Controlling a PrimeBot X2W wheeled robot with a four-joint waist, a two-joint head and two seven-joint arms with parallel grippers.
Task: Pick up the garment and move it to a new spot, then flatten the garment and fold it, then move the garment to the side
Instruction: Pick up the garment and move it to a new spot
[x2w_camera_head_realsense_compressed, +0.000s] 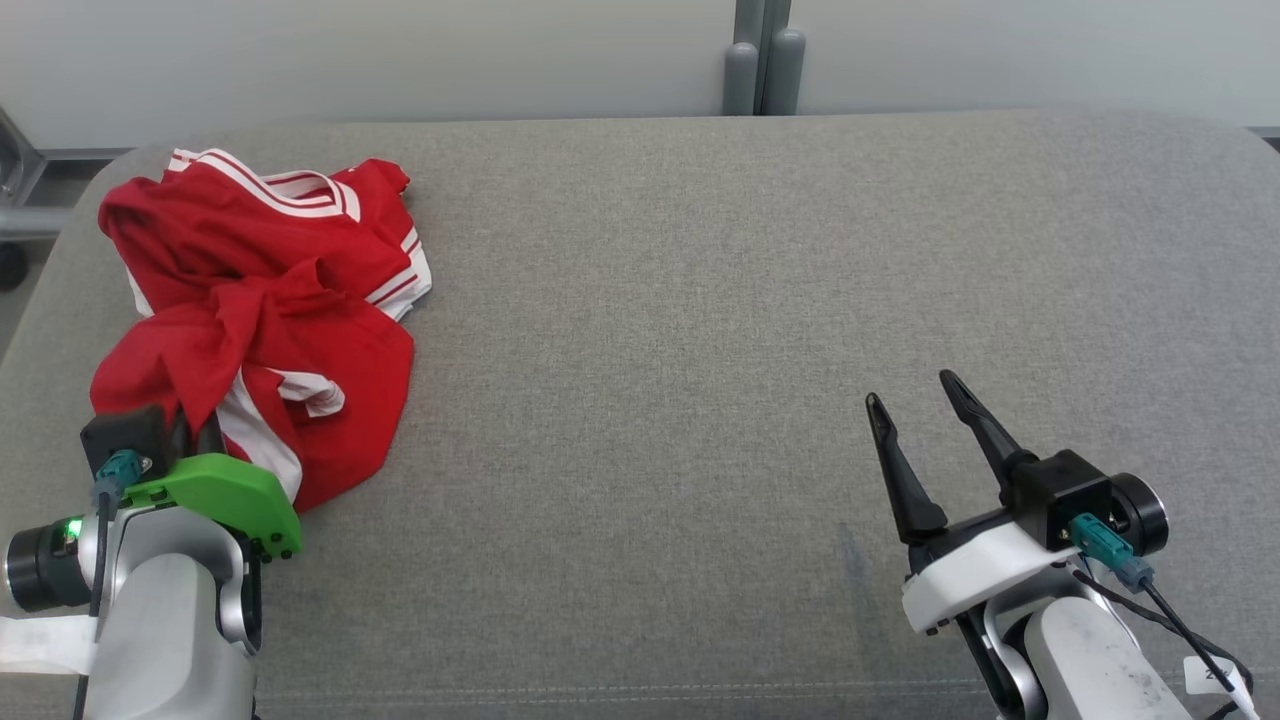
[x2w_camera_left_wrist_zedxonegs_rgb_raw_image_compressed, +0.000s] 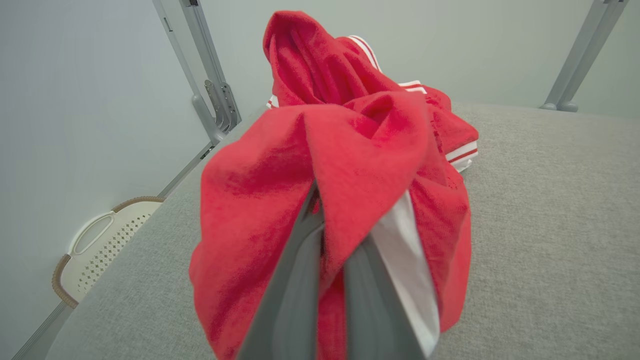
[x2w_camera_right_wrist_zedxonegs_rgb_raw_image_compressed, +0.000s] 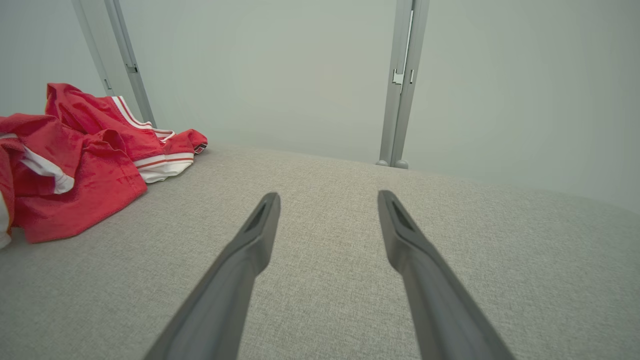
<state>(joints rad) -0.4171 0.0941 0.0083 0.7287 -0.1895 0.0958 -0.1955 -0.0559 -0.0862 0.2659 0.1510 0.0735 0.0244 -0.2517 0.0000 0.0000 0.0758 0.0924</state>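
The garment (x2w_camera_head_realsense_compressed: 260, 300) is a red piece with white stripes along its edges. It lies as a crumpled heap on the left part of the grey padded surface (x2w_camera_head_realsense_compressed: 700, 300), close to the far left corner, and nothing of it is spread flat. Some white lining shows at its near side.

The left gripper (x2w_camera_head_realsense_compressed: 195, 430) is at the near edge of this heap. Its two dark fingers (x2w_camera_left_wrist_zedxonegs_rgb_raw_image_compressed: 290, 280) are pressed together, and a fold of the red cloth is pinched between them. In the left wrist view the cloth bunches around the fingers and hides their tips, and a strip of the white fabric lies against the right finger. The pinched part is already raised from the surface; the rest of the garment rests on it.

The right gripper (x2w_camera_head_realsense_compressed: 910, 390) is well apart from the garment, over the near right part of the surface. Its fingers (x2w_camera_right_wrist_zedxonegs_rgb_raw_image_compressed: 250, 250) stand wide apart and there is nothing between them. They point toward the far side, and they do not touch the fabric of the surface.

Behind the surface there is a pale wall with grey metal posts (x2w_camera_head_realsense_compressed: 762, 60). In the left wrist view, a white perforated basket (x2w_camera_left_wrist_zedxonegs_rgb_raw_image_compressed: 95, 245) stands below the left edge of the surface.
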